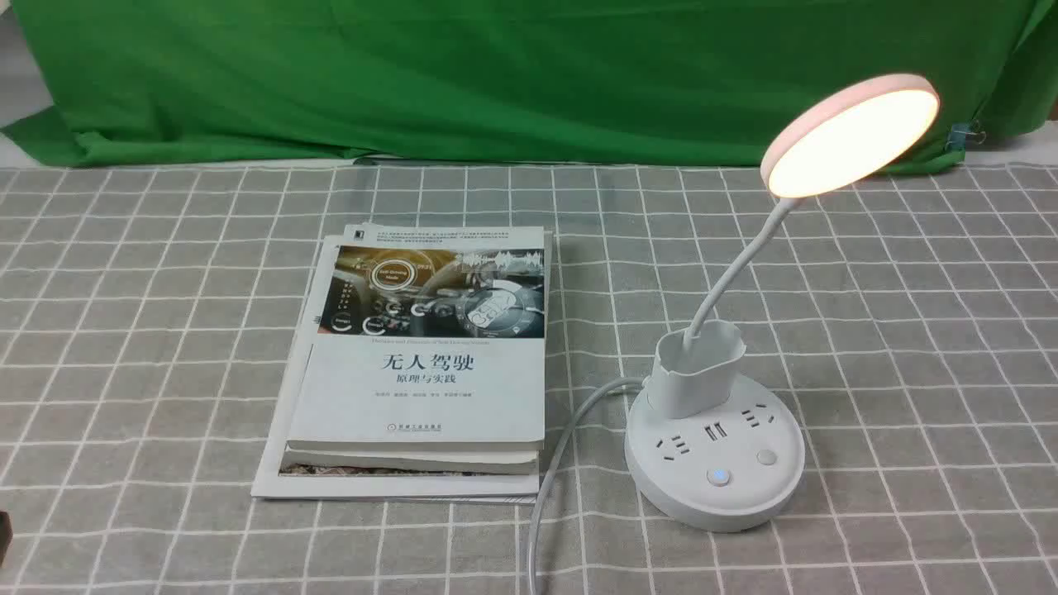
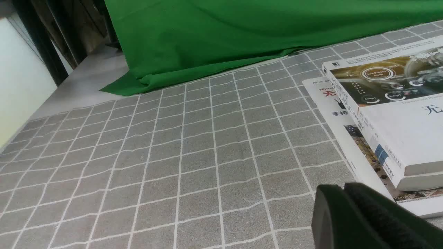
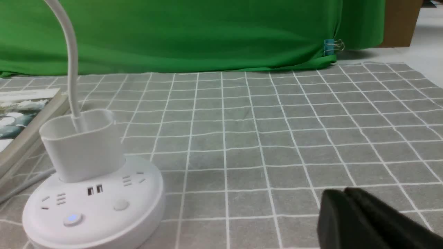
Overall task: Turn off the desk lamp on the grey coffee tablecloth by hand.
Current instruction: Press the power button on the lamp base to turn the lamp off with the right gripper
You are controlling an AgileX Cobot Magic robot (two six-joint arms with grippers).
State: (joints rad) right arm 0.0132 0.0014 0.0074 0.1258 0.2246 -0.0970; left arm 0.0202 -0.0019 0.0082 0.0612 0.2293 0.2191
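The left gripper (image 2: pixel 342 189) and right gripper (image 3: pixel 344 193) — jaws pressed together, empty — sit low over the cloth (image 1: pixel 149 347). The lamp (image 1: pixel 712 450) stands on the cloth, right of the books (image 1: pixel 421 372), apart from the right gripper; head lit, one base button (image 1: pixel 718 477) glowing blue. Behind lies a green backdrop (image 1: pixel 496 74).

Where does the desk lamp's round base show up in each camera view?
Front view: the lamp base sits right of centre, on the grey checked tablecloth, to the right of the book stack.
Left wrist view: not in it.
Right wrist view: the lamp base is close to the camera, beside the book stack's edge.
Shared landmark: the book stack, visible in all three views.
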